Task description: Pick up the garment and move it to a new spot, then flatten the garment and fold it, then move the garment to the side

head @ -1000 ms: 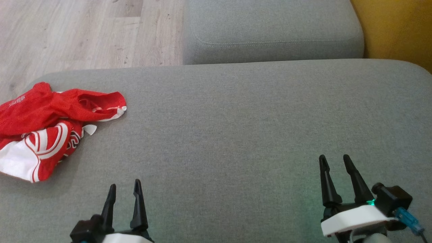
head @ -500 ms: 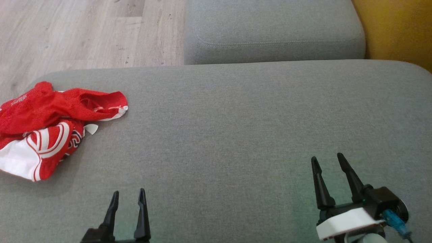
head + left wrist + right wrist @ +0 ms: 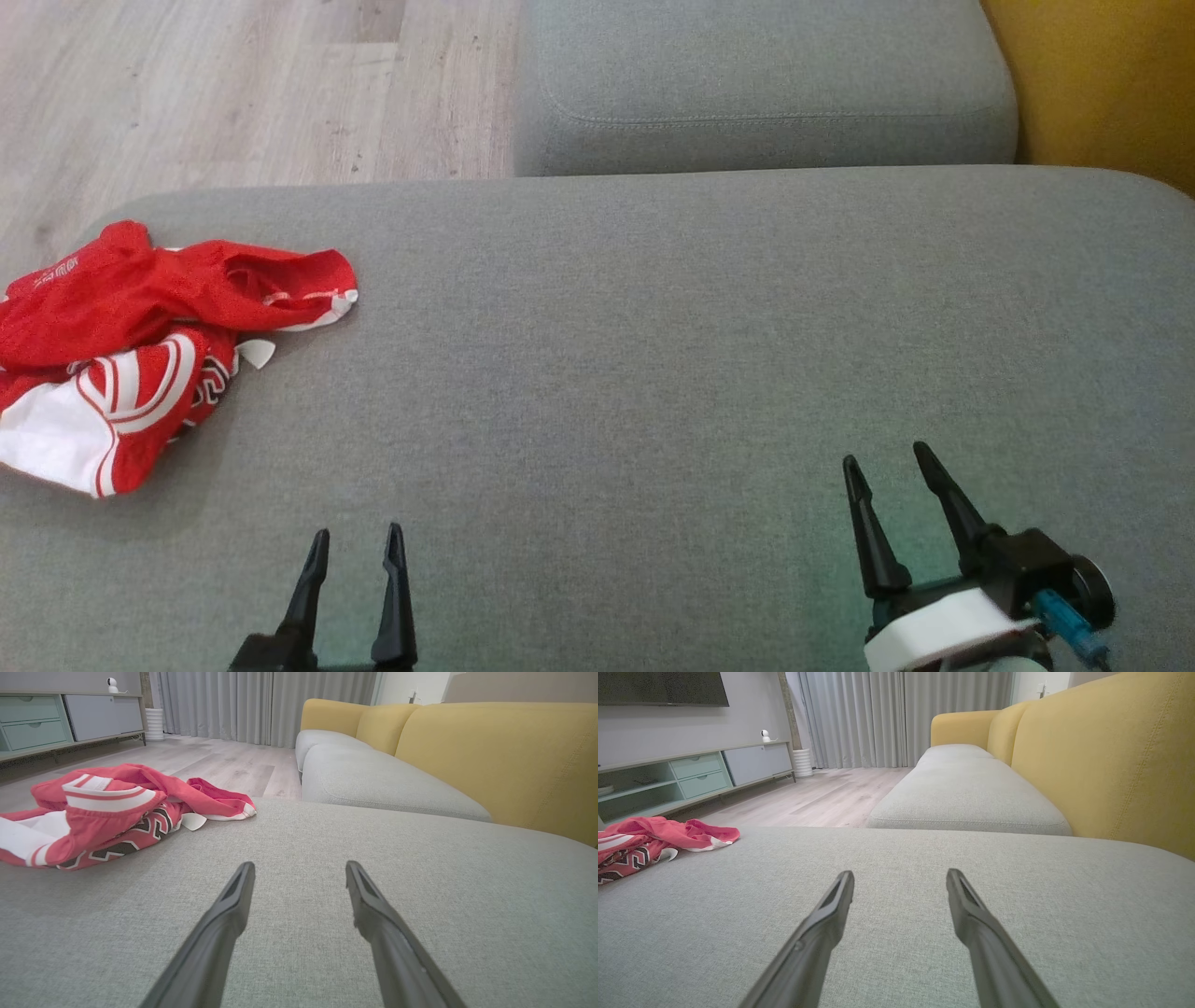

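A crumpled red and white garment [image 3: 140,345] lies at the far left of the grey cushion [image 3: 653,355]. It also appears at the upper left in the left wrist view as the garment [image 3: 103,807], and far left in the right wrist view as the garment [image 3: 649,840]. My left gripper [image 3: 357,539] hovers open near the cushion's front edge, right of and nearer than the garment, apart from it. My right gripper [image 3: 887,457] stands open at the lower right, nothing between its fingers. The left gripper [image 3: 299,870] and right gripper [image 3: 899,877] each point across bare cushion.
A second grey cushion [image 3: 766,84] lies beyond the first, with a yellow sofa back [image 3: 1102,84] along the right. Wooden floor [image 3: 233,84] stretches past the far left edge. A low cabinet [image 3: 691,774] and curtains [image 3: 901,714] stand in the distance.
Both grippers have drawn back toward the bottom of the head view, the right one also shifting left. The camera has shifted slightly. The garment lies as before.
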You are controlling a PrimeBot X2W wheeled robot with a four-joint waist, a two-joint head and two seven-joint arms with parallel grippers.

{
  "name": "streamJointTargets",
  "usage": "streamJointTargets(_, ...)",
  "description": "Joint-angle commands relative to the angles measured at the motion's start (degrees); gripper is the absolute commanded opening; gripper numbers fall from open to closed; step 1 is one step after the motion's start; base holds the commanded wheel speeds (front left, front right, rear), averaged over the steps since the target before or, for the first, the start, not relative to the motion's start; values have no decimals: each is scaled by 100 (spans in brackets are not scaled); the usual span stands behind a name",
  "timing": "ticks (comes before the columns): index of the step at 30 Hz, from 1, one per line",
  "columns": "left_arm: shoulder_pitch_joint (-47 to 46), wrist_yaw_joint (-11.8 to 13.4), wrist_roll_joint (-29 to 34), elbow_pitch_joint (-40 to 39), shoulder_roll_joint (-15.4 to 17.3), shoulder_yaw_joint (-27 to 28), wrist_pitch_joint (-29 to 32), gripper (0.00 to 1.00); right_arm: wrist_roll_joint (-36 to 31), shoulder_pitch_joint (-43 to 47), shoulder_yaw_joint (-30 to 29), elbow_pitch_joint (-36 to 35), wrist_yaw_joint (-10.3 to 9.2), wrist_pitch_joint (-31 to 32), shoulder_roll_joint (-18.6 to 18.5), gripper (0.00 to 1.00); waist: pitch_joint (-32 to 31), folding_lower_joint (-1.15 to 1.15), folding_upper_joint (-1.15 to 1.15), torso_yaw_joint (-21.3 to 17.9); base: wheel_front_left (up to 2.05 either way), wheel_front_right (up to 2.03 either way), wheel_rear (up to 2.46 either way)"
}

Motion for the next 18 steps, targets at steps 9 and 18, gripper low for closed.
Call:
streamJointTargets(9,-179,61,-33,-89,20,194,-70,100,24,-183,113,-69,-4,-69,-55,100,24,0,0,-13,0,0,0)
streamJointTargets(18,-202,78,-24,-74,20,178,-70,100,1,-183,97,-73,-4,-69,-55,100,33,0,0,44,0,0,0)
